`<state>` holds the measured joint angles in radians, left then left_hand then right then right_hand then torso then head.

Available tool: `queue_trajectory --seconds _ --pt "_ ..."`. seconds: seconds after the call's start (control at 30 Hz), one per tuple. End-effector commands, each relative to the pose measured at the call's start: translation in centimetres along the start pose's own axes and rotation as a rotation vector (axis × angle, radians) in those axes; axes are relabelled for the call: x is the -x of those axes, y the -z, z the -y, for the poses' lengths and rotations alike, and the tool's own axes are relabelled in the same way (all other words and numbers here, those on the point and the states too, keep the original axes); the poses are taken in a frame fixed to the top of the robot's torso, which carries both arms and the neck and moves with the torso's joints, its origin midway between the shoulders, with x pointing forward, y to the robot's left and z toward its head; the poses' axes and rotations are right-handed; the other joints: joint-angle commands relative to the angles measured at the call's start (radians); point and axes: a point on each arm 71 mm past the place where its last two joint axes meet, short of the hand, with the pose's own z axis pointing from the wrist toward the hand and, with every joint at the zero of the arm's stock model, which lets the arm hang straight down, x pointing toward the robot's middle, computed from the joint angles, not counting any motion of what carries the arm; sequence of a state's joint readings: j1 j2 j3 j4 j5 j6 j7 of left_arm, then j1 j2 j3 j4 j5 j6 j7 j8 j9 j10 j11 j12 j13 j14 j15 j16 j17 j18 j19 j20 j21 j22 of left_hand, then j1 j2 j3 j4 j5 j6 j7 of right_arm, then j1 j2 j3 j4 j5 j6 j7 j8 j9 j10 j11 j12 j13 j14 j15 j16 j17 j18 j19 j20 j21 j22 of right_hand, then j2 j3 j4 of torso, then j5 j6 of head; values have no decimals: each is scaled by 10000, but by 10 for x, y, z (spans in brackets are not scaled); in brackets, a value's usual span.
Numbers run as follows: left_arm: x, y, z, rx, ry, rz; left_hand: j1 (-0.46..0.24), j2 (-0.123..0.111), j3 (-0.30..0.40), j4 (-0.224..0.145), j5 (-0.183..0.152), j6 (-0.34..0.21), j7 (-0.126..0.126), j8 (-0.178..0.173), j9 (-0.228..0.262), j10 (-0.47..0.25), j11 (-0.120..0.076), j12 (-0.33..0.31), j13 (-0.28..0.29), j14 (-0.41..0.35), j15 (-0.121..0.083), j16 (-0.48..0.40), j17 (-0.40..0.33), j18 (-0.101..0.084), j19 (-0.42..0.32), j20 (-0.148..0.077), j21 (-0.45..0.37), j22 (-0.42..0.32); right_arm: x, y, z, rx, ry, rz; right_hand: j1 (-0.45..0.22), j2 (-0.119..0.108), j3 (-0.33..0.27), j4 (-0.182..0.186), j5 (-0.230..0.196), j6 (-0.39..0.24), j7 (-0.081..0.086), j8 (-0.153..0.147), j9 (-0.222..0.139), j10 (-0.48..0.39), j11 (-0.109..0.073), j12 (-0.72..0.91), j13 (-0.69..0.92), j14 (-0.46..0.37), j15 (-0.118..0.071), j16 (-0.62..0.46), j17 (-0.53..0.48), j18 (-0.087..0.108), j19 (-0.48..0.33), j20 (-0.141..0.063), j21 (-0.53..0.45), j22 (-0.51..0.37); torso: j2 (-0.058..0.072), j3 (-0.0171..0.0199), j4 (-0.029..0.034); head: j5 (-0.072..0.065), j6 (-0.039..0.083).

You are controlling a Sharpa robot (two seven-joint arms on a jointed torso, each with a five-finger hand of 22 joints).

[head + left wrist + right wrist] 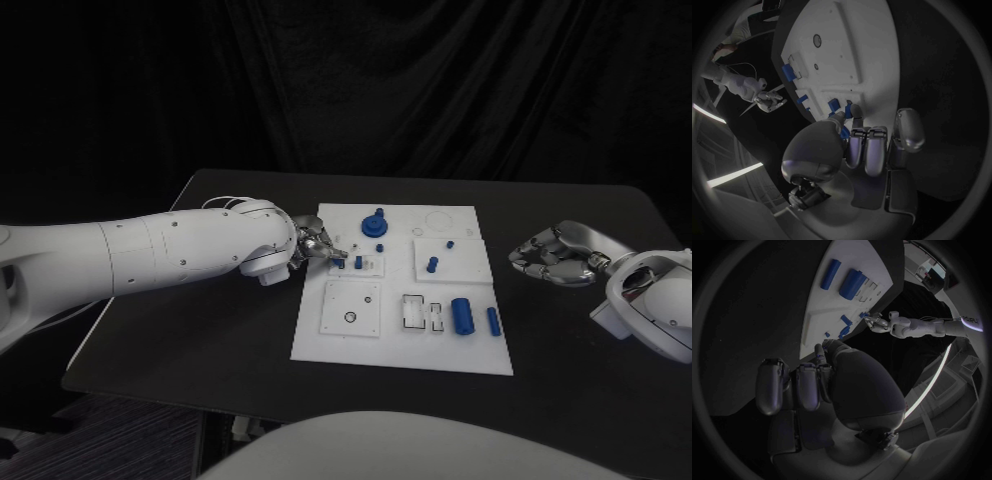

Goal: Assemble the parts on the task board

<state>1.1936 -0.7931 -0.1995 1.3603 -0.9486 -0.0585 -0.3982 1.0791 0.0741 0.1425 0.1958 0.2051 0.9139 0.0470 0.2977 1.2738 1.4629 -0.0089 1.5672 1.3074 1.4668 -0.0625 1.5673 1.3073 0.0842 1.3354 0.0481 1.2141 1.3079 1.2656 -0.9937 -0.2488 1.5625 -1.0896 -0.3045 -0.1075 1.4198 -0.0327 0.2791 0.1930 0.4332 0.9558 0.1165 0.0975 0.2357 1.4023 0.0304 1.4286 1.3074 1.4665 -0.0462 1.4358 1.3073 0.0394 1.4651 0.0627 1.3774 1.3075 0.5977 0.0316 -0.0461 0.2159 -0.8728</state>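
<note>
No legible text or labels anywhere

Task board [346,340] mid-table; left hand [315,245] at its left edge; right hand [555,255] right, apart.

I am looking down at one black table [188,330] and one white task board [404,350] lying on it. I am counting at least eight blue parts on the board: one round knobbed piece [375,225], one thick cylinder [462,316], one slimmer cylinder [493,321], one short peg [433,265], and several small bits [379,247] too tiny to tell apart. I am working with two hands, my left hand [315,247] and my right hand [555,255].
</note>
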Motion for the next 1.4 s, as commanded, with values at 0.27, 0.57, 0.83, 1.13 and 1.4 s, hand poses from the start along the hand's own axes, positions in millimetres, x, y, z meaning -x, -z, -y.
queue_trajectory --seconds 0.27,0.57,0.83,1.13,1.4 --pt "-15 -1 -6 430 -280 -681 118 7 19 -95 -49 -91 67 -34 -8 1079 -37 36 2634 1040 -8 35 2635 116 49 19 -18 269 -1 1 2 -181 -1 -75 -73 33 63 -21 46 -37 22 -37 -17 -71 8 -49 456 564 54 -36 474 150 108 39 -31 1654 -1 -1 1 -3 2" --pt "-16 -1 -4 368 -272 -664 136 11 27 -109 -50 -95 65 -32 -6 1079 -38 36 2634 1040 -10 35 2635 115 49 18 -19 272 -1 1 2 -188 -2 -81 -73 33 63 -21 46 -37 22 -37 -17 -71 8 -49 456 564 54 -36 474 150 108 39 -31 1654 -1 -1 0 7 2" --pt "-16 -2 -2 280 -259 -623 56 20 -29 -36 -240 -156 100 -54 -11 1079 -18 36 2634 1040 -3 35 2635 117 42 17 -45 275 -1 0 2 -182 0 -96 -73 33 63 -21 46 -37 22 -37 -17 -71 8 -49 456 564 54 -36 474 150 108 39 -31 1654 0 -2 2 6 2" --pt "-17 -2 -2 282 -278 -657 -252 -104 -384 219 -620 -207 162 -82 -32 1079 35 36 2634 1040 39 35 2635 111 56 50 -63 314 -2 0 2 -203 4 -120 -88 32 85 -37 51 -21 19 -29 -17 -71 6 -58 445 560 52 -51 452 153 103 39 -50 1647 -6 1 -3 -13 2" --pt "-15 -2 -5 493 -426 -609 -566 -102 -801 572 -1097 -234 186 -106 -57 1079 60 36 2634 1040 64 35 2635 111 80 77 -75 361 -2 0 2 -227 6 -129 -105 18 80 -37 49 -23 22 -29 -18 -75 8 -64 436 560 52 -51 451 154 102 39 -55 1645 -5 -4 -8 -3 2"
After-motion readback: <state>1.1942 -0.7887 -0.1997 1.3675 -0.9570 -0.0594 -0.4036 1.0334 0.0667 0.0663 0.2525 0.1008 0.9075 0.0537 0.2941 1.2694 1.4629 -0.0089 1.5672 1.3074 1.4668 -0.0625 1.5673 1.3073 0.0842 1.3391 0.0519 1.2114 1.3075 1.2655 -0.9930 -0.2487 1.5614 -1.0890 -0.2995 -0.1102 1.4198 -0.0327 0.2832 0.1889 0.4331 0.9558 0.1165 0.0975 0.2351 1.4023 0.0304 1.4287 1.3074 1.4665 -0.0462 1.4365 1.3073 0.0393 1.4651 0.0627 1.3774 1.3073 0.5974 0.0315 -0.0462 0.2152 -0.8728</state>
